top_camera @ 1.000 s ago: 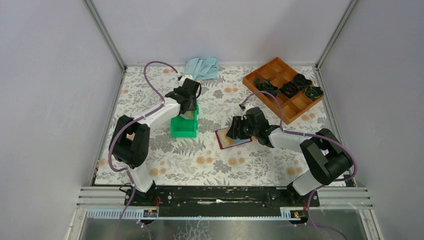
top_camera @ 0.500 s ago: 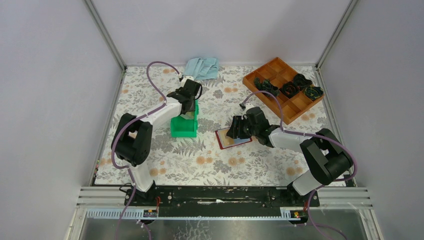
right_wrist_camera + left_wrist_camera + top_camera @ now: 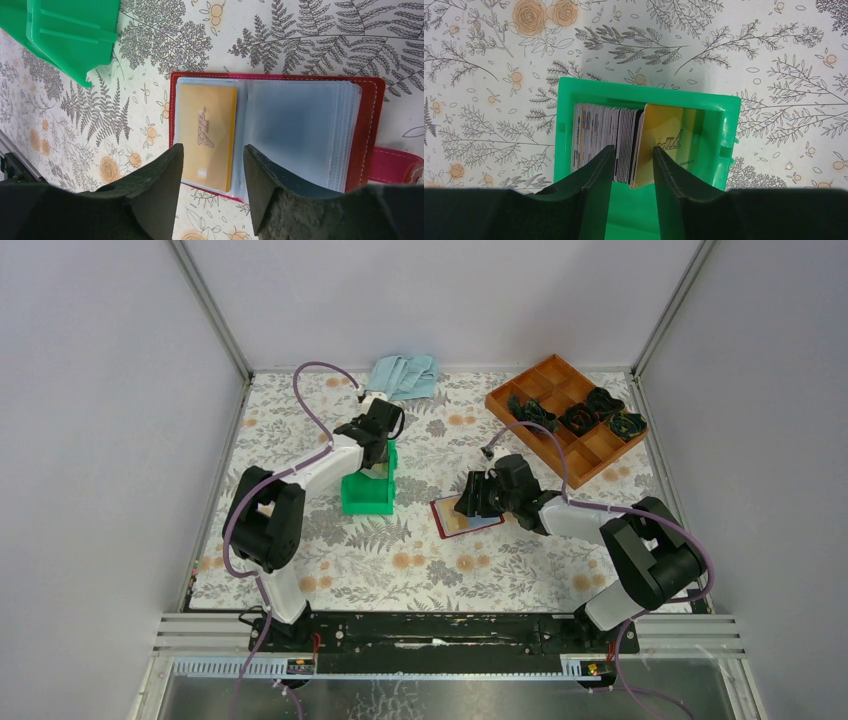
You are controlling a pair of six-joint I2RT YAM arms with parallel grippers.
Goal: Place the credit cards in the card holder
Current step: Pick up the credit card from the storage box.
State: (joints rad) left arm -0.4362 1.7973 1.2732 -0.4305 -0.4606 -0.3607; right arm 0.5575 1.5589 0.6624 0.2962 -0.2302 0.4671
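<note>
Left of centre in the top view, the left arm [image 3: 300, 472] has shifted slightly. Its dark elbow has edged rightward in the frame, and the purple cable [image 3: 312, 368] looping above it has swung a little rightward too.

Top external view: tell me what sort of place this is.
Probably a lab robot cell: plain grey panel walls on metal posts, a left arm and right arm bolted to a black rail, and staged props, a green plastic bin and orange compartment tray, on floral tablecloth.
</note>
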